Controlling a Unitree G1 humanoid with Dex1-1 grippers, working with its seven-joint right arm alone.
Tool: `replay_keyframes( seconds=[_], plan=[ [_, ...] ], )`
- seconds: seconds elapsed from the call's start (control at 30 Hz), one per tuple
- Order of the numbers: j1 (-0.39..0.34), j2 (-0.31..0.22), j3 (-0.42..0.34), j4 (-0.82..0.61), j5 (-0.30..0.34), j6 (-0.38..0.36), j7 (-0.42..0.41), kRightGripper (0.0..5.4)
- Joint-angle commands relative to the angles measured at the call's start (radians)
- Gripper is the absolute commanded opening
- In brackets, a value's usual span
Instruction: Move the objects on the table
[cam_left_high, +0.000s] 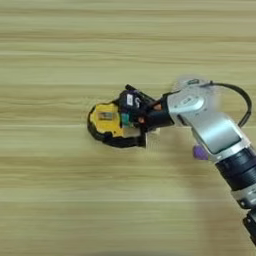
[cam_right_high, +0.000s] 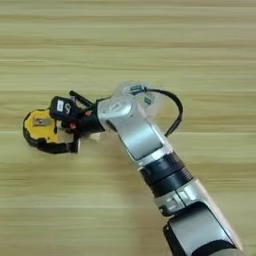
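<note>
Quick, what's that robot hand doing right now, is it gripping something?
Right hand: right at the yellow-black tape measure, overlapping its right side; whether it is open, closed or gripping cannot be told.

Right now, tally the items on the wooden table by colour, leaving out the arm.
Yellow and black: 1, the yellow-black tape measure.
Clear: 1, the wide clear tape roll, partly hidden.
Black: 1, the thin black pen.
Purple: 1, the flat purple bar.
Total: 4 in plain sight. A teal speck at the right gripper is too hidden to count.
</note>
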Motion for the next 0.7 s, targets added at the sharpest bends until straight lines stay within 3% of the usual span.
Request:
replay_keyframes(
  seconds=[0.03,0.7],
  plan=[
    [-0.152,-0.048,-0.133,-0.008,0.036,-0.053,-0.064,4.49],
    [-0.127,-0.205,-0.355,0.012,0.098,-0.086,-0.097,4.49]
  ],
)
